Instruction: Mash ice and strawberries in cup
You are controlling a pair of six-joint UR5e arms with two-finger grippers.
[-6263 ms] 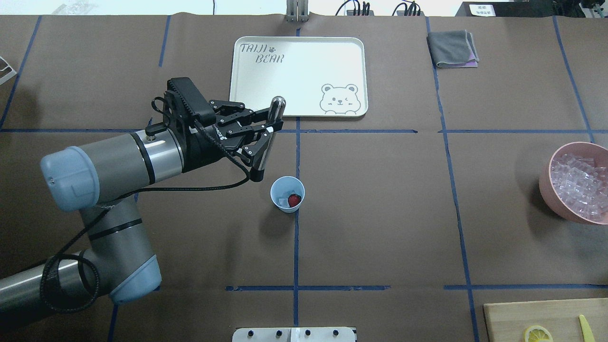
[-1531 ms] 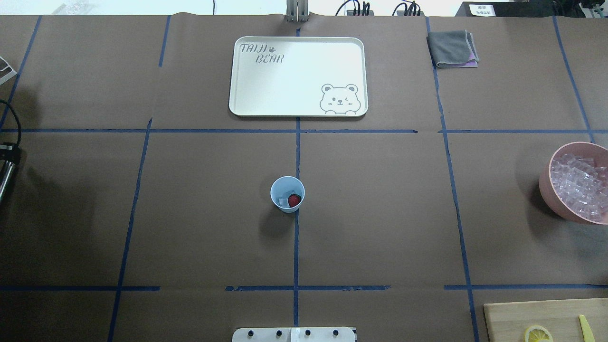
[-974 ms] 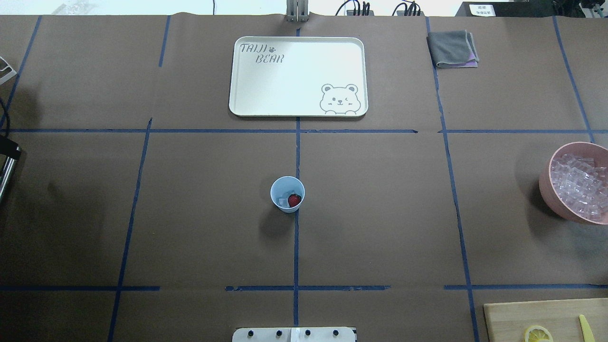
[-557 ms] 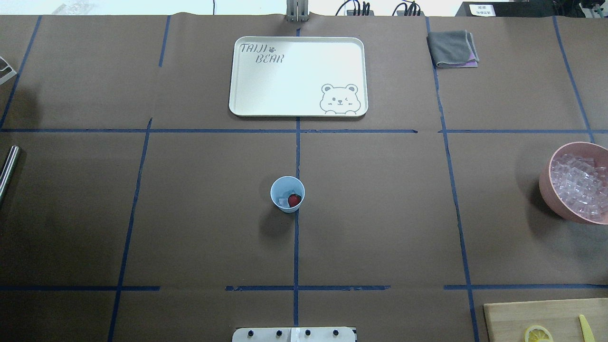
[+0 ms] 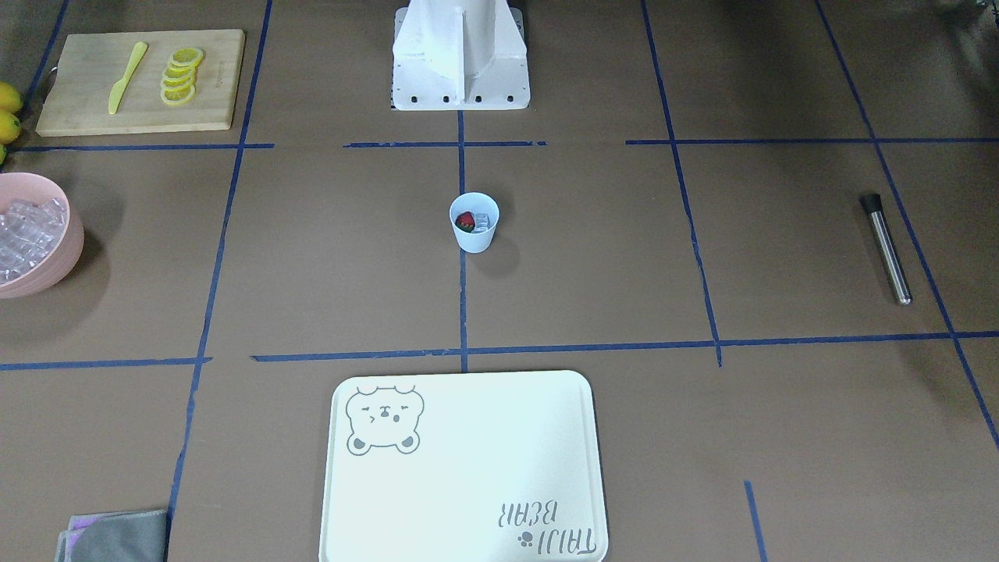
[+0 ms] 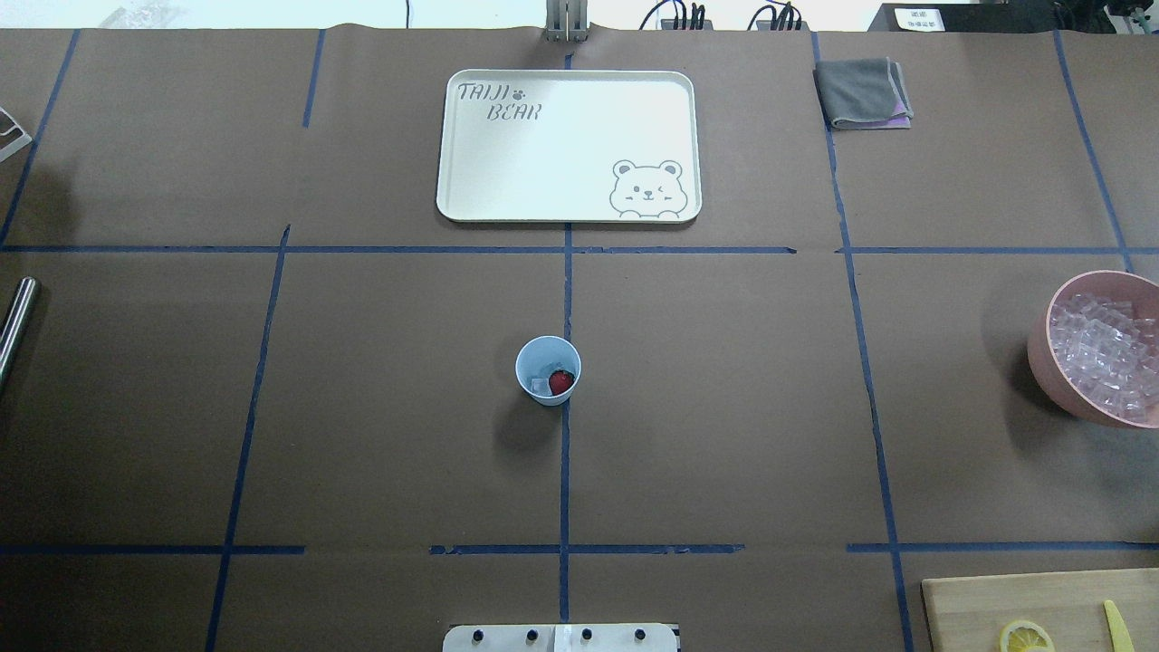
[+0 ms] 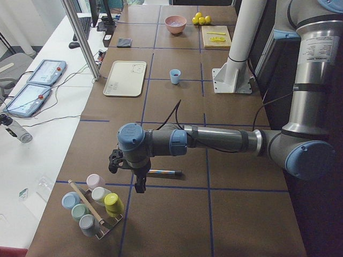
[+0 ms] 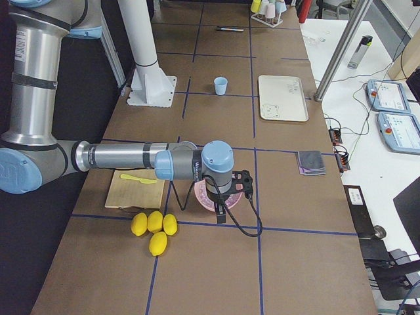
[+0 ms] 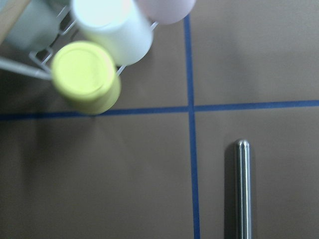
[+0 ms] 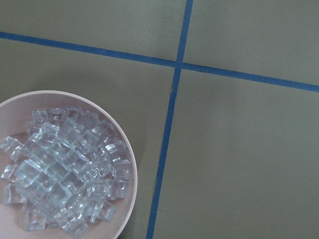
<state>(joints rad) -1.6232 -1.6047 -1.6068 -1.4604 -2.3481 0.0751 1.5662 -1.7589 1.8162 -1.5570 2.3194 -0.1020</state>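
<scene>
Cup (image 6: 548,369) stands mid-table, unheld, holding strawberry (image 6: 561,381) and ice (image 6: 540,387). Left gripper (image 7: 138,186) hangs by the rod (image 5: 886,248), right gripper (image 8: 223,214) over the bowl (image 6: 1041,349); their opening cannot be told

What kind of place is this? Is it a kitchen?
Probably a robot lab, not a real kitchen. A big robot arm reaches over a table marked in blue tape squares, and control tablets lie on a side bench.
</scene>
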